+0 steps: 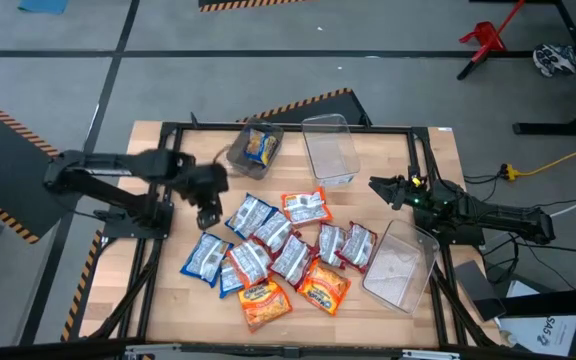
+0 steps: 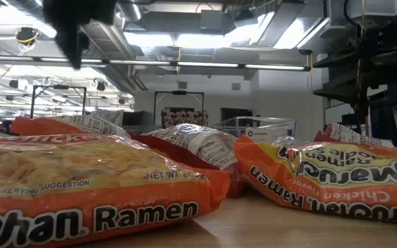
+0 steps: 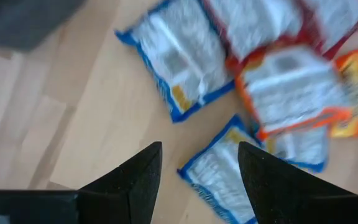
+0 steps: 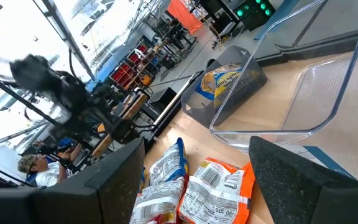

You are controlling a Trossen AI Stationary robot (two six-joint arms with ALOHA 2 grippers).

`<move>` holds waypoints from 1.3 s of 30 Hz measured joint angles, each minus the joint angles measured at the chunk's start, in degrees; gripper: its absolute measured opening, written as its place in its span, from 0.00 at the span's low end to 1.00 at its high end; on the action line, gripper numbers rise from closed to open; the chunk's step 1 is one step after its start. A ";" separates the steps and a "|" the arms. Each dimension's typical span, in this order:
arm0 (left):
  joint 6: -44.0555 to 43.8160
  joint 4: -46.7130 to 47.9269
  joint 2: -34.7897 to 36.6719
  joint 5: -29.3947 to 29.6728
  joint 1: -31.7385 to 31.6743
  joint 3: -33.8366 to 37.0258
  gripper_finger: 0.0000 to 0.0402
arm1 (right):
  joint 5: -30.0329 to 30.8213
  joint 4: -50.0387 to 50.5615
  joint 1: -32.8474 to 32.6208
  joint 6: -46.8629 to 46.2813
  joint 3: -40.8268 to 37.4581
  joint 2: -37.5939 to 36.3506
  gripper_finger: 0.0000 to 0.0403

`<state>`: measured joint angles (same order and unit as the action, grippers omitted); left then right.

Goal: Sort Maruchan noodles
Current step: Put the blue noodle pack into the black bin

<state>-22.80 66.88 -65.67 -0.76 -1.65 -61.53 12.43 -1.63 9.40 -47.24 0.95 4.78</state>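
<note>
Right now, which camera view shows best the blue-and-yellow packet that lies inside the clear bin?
The high view: the blue-and-yellow packet shows from above, whole inside the bin. The right wrist view shows it through the bin's wall. The low and left wrist views do not show it.

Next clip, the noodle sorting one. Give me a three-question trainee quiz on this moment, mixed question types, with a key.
1. True or false: the bin at the far left of the table already holds a blue-and-yellow packet.
2. Which tool hangs over the packets on the table?
A. the left tool
B. the right tool
C. both
3. Fill in: the left tool's fingers stand ____ with nothing between them.

Key:
1. True; the other two bins hold none.
2. A; it hovers above the blue packets at the pile's left edge, while the right tool waits near the table's right side.
3. open
</note>
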 joint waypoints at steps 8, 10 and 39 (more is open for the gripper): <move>-3.33 -16.72 0.11 -3.98 3.60 18.87 0.51 | 0.00 0.00 0.00 0.00 0.00 -0.02 0.69; -4.37 -19.85 0.11 -4.65 3.54 23.14 0.51 | 0.00 0.00 -0.01 -0.02 0.00 0.00 0.69; -8.28 -30.24 0.03 -11.77 4.07 38.07 0.27 | 0.00 0.00 0.00 -0.22 0.00 -0.01 0.69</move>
<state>-31.07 36.64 -65.65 -12.52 2.42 -23.46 12.43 -1.63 9.40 -47.46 0.95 4.76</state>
